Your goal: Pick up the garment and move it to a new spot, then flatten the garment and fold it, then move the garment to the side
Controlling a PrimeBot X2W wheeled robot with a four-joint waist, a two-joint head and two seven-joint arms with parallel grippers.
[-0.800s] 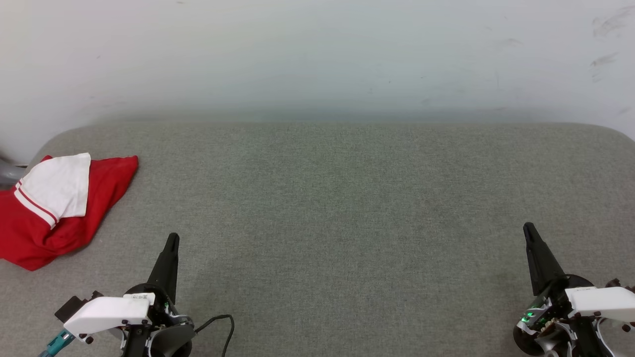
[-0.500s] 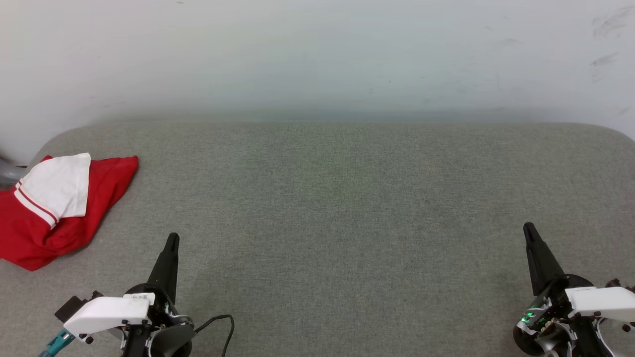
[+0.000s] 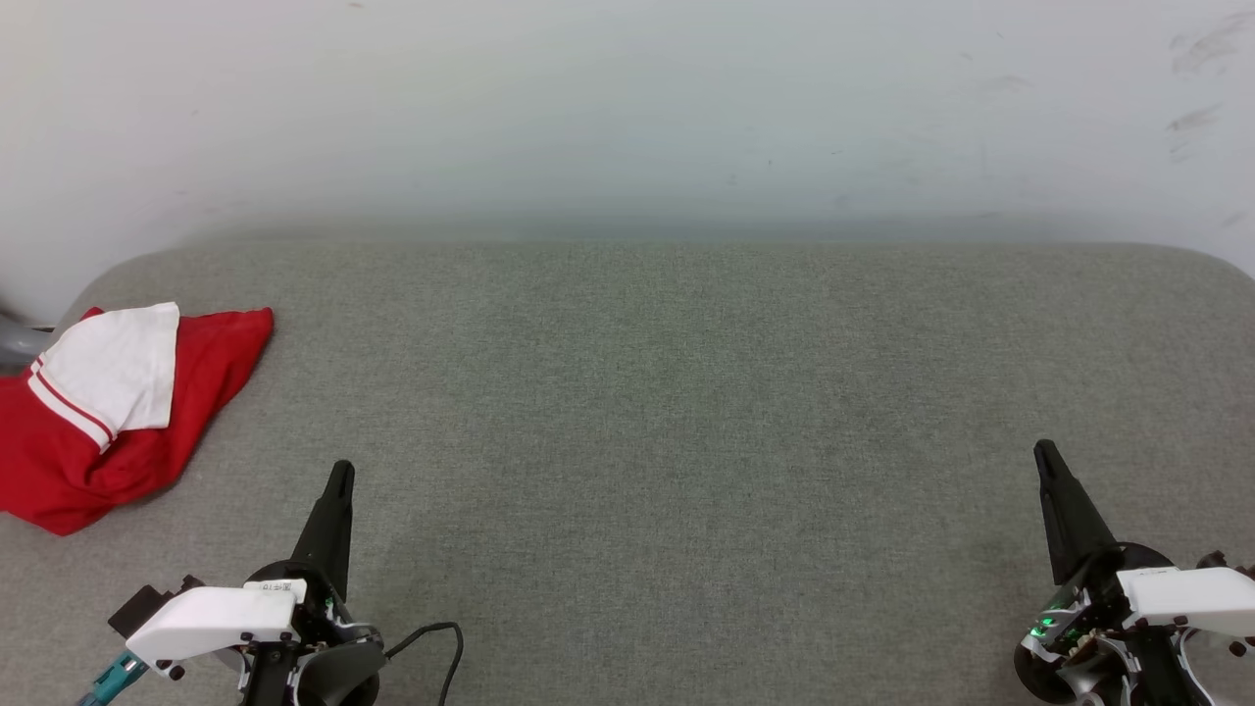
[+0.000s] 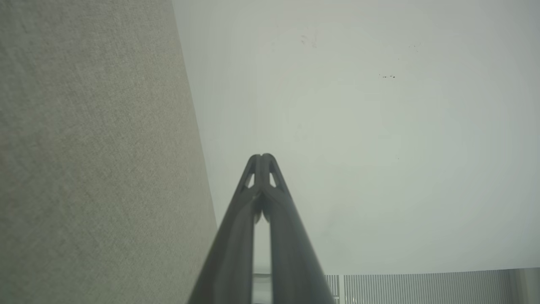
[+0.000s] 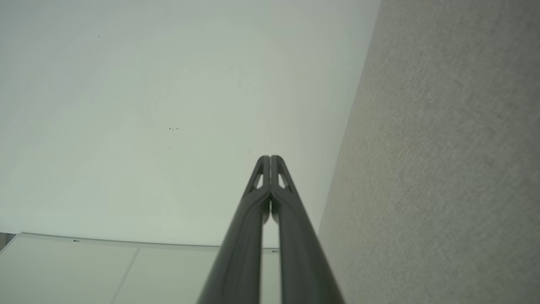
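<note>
The garment (image 3: 127,441) lies crumpled at the far left of the surface (image 3: 667,412), close to its rounded back corner and partly cut off by the left border of the head view. It is soft red jersey gathered in loose folds, with one white short sleeve (image 3: 113,373) turned up on top, and the cuff of that sleeve carries thin red-and-white striped trim. No print shows on the cloth facing up. The surface is covered in a grey, finely woven, felt-like fabric with a padded look and rounded corners. It meets a smooth pale wall (image 3: 627,108) marked with a few faint scuffs. The left pincer (image 3: 339,476) hangs above the near left part of the surface, well apart from the garment. Its two long dark tapered fingers are pressed together to a single point and grip nothing, and in the left wrist view the tips (image 4: 262,158) meet. The right pincer (image 3: 1045,453) hangs above the near right part, likewise closed and empty, with its tips (image 5: 270,159) touching in the right wrist view. Each wrist bears a white, hard, angular housing (image 3: 211,618), and a thin black cable (image 3: 441,637) loops beside the left one.
</note>
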